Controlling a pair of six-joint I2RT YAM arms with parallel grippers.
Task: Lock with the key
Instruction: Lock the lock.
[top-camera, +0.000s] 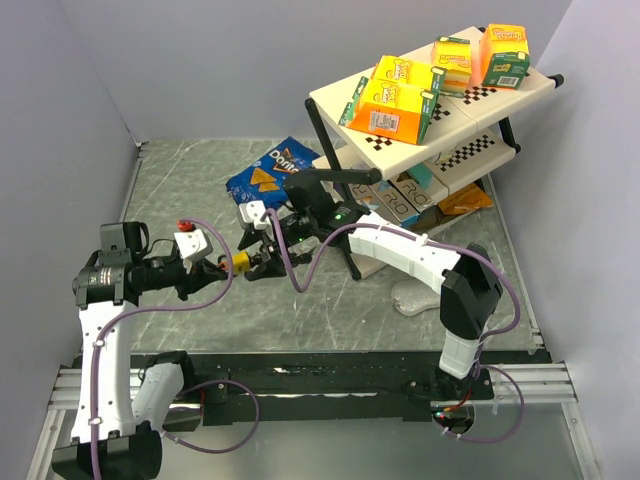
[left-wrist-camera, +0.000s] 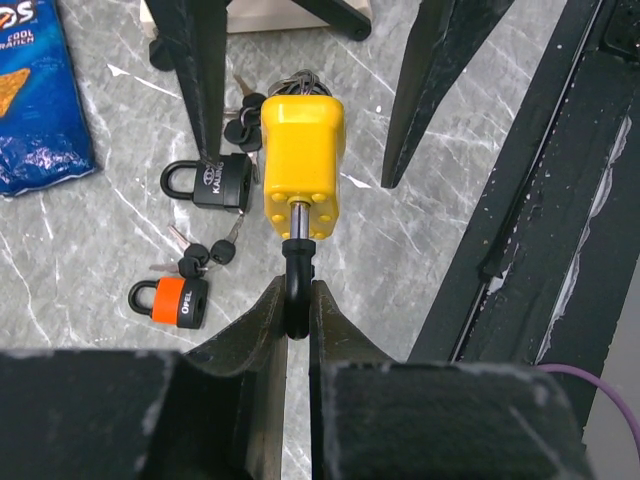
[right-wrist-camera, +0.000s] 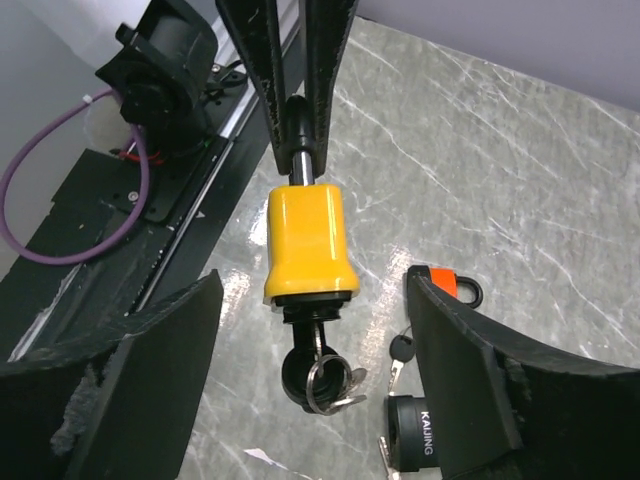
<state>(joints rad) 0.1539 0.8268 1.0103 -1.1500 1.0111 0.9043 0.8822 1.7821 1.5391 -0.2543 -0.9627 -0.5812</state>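
A yellow padlock (top-camera: 241, 262) hangs in the air above the table. My left gripper (left-wrist-camera: 298, 302) is shut on its black shackle (left-wrist-camera: 297, 262), with the yellow body (left-wrist-camera: 303, 165) pointing away from it. A black-headed key (right-wrist-camera: 309, 368) with a keyring (right-wrist-camera: 334, 386) sits in the keyhole at the lock's far end. My right gripper (right-wrist-camera: 315, 295) is open, its fingers (right-wrist-camera: 170, 340) standing apart on either side of the key end of the yellow padlock (right-wrist-camera: 308, 240), touching neither. The left gripper (right-wrist-camera: 298, 105) shows at the top of the right wrist view.
On the table under the lock lie a black padlock (left-wrist-camera: 222, 183) and an orange padlock (left-wrist-camera: 172, 301), both with keys. A blue Doritos bag (top-camera: 270, 175) lies behind them. A tilted shelf rack (top-camera: 440, 150) with snack boxes stands at the back right.
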